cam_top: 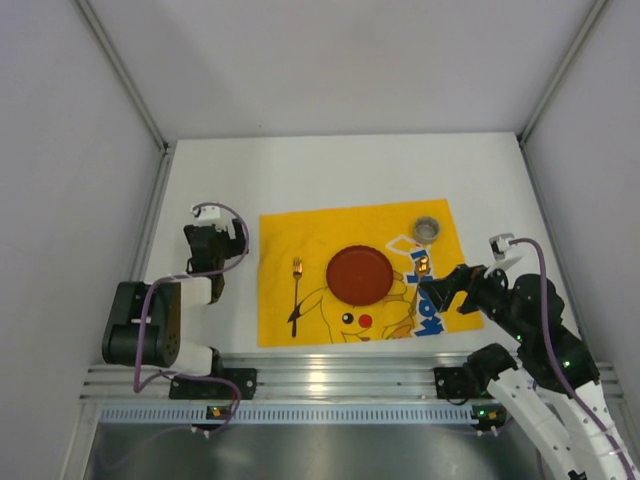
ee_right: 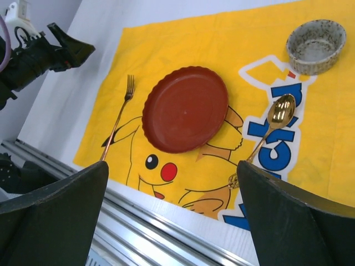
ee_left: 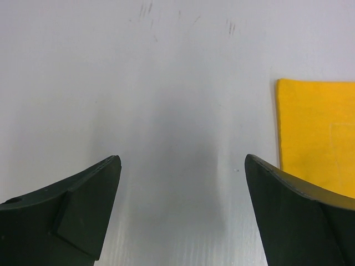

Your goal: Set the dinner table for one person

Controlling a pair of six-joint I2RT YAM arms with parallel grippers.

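Note:
The white dinner table carries a yellow cartoon mat. On the mat lie a red plate in the middle, a gold fork to its left, a gold spoon to its right, and a small speckled grey bowl at the far right corner. My left gripper is open and empty over bare table, left of the mat's edge. My right gripper is open and empty, held above the mat's near right part. Its view shows the plate, fork, spoon and bowl.
Aluminium rails run along the near table edge, also seen in the right wrist view. White walls close in the left, right and far sides. The left arm shows at the top left of the right wrist view.

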